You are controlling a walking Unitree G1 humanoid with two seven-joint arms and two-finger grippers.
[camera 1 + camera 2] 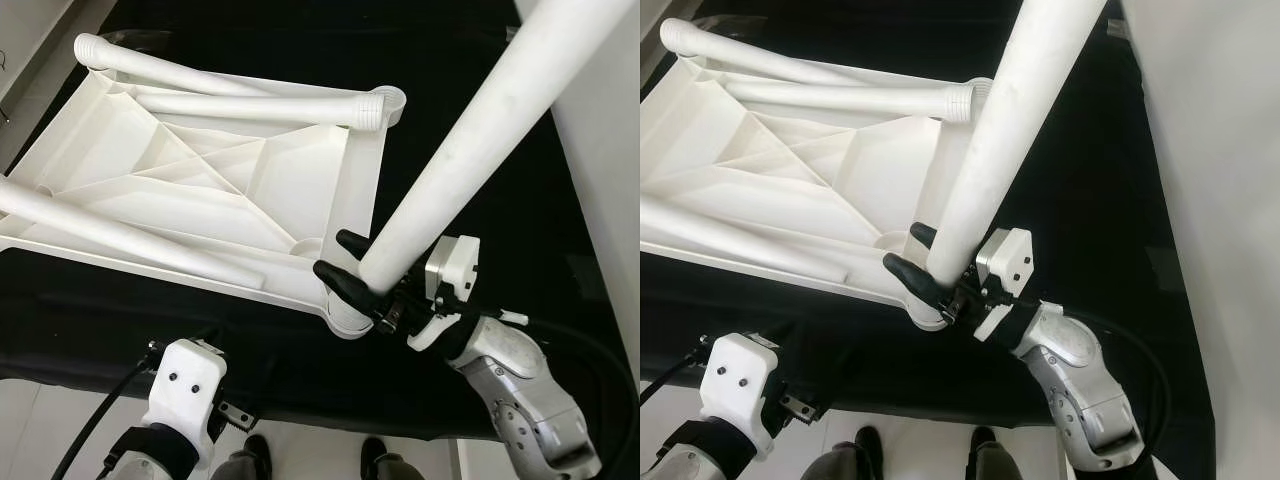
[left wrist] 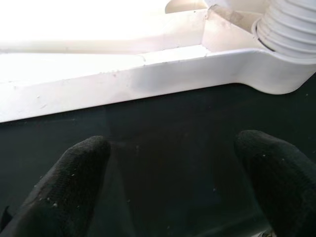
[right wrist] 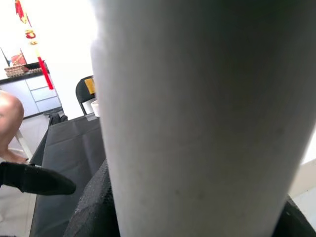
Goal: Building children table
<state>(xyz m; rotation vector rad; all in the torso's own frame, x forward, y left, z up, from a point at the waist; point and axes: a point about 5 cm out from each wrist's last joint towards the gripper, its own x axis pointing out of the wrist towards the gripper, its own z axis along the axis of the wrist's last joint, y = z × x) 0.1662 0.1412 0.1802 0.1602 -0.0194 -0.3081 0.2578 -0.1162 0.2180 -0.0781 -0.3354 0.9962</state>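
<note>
- At the tabletop's (image 1: 200, 190) near corner socket, our right gripper (image 1: 350, 268) clamps the white leg (image 1: 470, 150) between its fingers.
- Beside the tabletop's near edge, our left gripper (image 2: 173, 182) hovers spread and empty.

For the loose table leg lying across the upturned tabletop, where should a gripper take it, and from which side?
Grip the loose leg mid-shaft, on the smooth round part, coming down from above with fingers across its width. It lies flat on the upturned tabletop, so its underside is blocked, and its ribbed threaded end should stay free. The right gripper already holds the upright leg.
</note>
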